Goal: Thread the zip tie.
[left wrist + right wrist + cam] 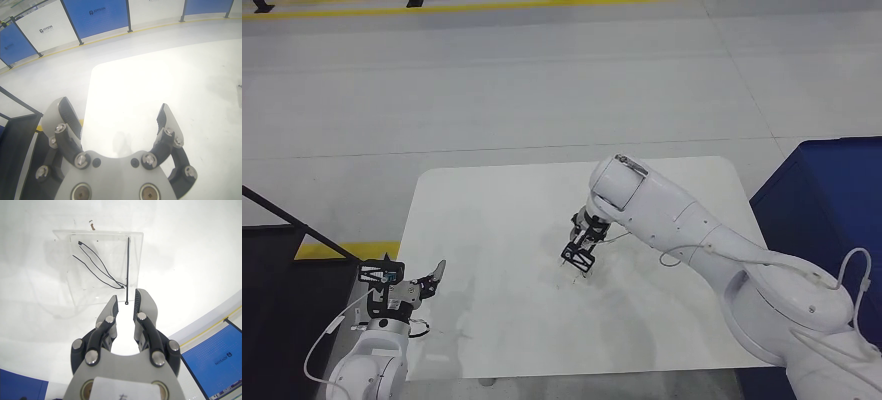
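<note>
At the right wrist, the near corner of the clear tray is hidden behind the right gripper. Where the two curved zip ties meet beside the straight zip tie, it is too fine to tell which lies over which. From the left wrist, a grey shape is cut off at the edge, and I cannot tell what it is. From above, the left arm and right arm are cut off at the bottom edge.

This looks like a robotics lab or test hall: a pale, glossy floor marked with a yellow line, blue-and-white partition panels on black posts, and one plain white tabletop.
</note>
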`<action>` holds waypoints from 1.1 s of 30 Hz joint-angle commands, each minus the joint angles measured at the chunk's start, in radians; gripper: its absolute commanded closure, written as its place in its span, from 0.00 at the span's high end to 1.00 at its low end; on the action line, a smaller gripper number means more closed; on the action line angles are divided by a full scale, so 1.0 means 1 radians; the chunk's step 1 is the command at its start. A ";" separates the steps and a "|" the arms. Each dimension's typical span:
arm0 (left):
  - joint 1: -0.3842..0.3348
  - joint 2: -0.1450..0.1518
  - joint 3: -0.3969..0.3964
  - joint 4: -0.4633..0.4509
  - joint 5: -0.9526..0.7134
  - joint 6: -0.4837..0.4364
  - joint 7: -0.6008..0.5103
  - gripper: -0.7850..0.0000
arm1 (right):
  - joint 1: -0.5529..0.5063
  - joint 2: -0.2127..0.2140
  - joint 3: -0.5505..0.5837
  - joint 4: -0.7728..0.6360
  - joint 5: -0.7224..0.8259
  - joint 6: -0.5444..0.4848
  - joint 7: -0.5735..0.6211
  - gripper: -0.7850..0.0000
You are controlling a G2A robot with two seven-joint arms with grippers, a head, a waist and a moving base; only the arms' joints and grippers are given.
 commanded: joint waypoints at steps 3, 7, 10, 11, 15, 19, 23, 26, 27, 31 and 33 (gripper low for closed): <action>0.000 0.000 0.000 0.000 0.000 0.000 0.000 1.00 | -0.002 -0.025 0.000 0.030 -0.016 0.000 0.000 0.25; 0.000 0.000 0.000 0.000 0.000 0.000 0.000 1.00 | -0.003 -0.052 0.000 0.052 -0.021 0.000 0.000 0.26; 0.000 0.000 0.000 0.000 0.000 0.000 0.000 1.00 | -0.002 -0.070 0.000 0.071 -0.029 0.000 0.000 0.25; 0.000 0.000 0.000 0.000 0.000 0.000 0.000 1.00 | -0.002 -0.076 0.000 0.077 -0.029 0.000 0.000 0.26; 0.000 0.000 0.000 0.000 0.000 0.000 0.000 1.00 | -0.005 -0.098 0.000 0.113 -0.038 0.000 0.000 0.26; 0.000 0.000 0.000 0.000 0.000 0.000 0.000 1.00 | -0.013 -0.123 0.000 0.152 -0.048 0.000 0.000 0.26; 0.000 0.000 0.000 0.000 0.000 0.000 0.000 1.00 | -0.020 -0.149 0.000 0.191 -0.063 0.000 0.000 0.26; 0.000 0.000 0.000 0.000 0.000 0.000 0.000 1.00 | -0.023 -0.170 0.000 0.223 -0.078 0.000 0.000 0.26; 0.000 0.000 0.000 0.000 0.000 0.000 0.000 1.00 | -0.023 -0.176 0.000 0.234 -0.080 0.000 0.000 0.26; 0.000 0.000 0.000 0.000 0.000 0.000 0.000 1.00 | -0.020 -0.202 0.000 0.279 -0.088 0.000 0.000 0.25; 0.000 0.000 0.000 0.000 0.000 0.000 0.000 1.00 | -0.019 -0.214 0.000 0.298 -0.088 0.000 0.000 0.23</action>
